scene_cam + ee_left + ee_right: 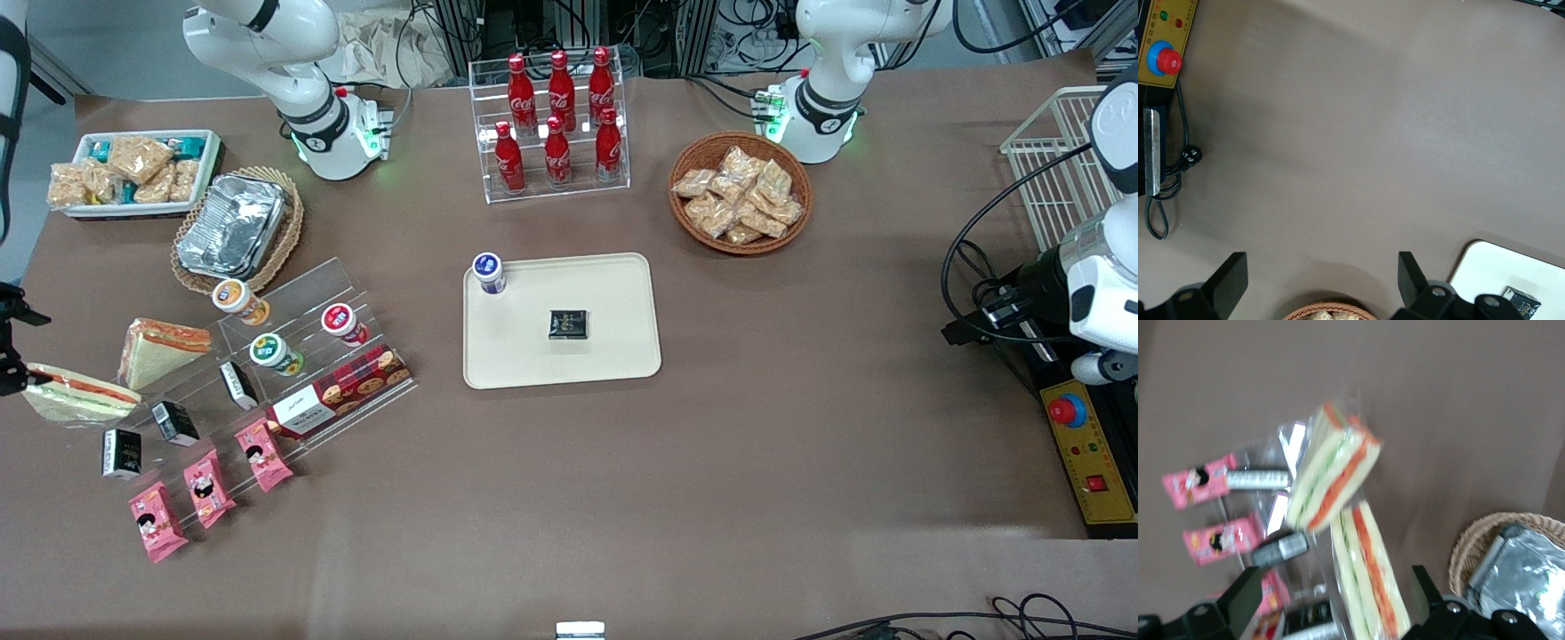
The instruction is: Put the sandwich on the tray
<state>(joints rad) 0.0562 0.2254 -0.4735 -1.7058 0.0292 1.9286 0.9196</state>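
The sandwich [80,391] is a long clear-wrapped wedge with a red-orange and green stripe, lying on the clear stand at the working arm's end. The right wrist view shows the sandwich [1335,470] tilted beside small black boxes. A second wedge with a tan face [164,351] lies beside it, and this second wedge [1368,577] shows between my fingers. My gripper [25,348] hangs open above this end of the table, cut off by the picture's edge; in the wrist view the gripper [1335,580] holds nothing. The cream tray [613,356] sits mid-table, carrying a blue-lidded cup [489,271] and a dark packet [567,324].
A clear stepped stand [293,356] under the wedges holds cups, black boxes and pink packets [209,487]. A wicker basket of foil trays [233,227] stands farther from the camera. A cola rack [556,124], a snack basket [740,191] and a white snack bin [133,173] line the back.
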